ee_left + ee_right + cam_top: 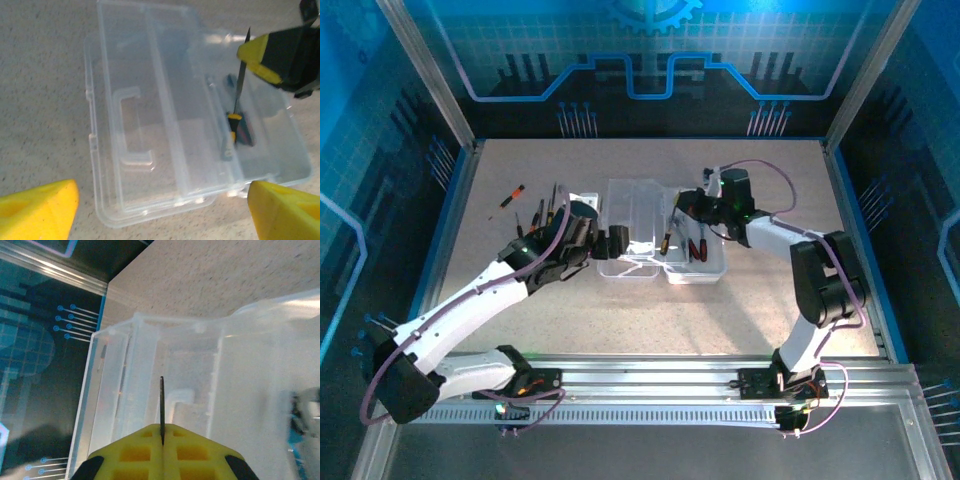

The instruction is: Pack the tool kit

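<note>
The clear plastic case (638,232) lies open mid-table, its lid with the moulded handle (132,127) to the left of the tray (270,150). My right gripper (685,207) is shut on the thin metal shaft of a screwdriver (162,402). The screwdriver's yellow and black handle (233,125) hangs down into the tray. Red-handled pliers (698,248) lie in the tray. My left gripper (611,243) is open at the case's left edge. Its yellow fingers (40,210) stand wide on either side of the lid's near corner, gripping nothing.
Several loose screwdrivers (548,210) lie on the table left of the case, one with a red handle (508,200) farther out. Metal rails and blue side walls (445,230) border the work surface.
</note>
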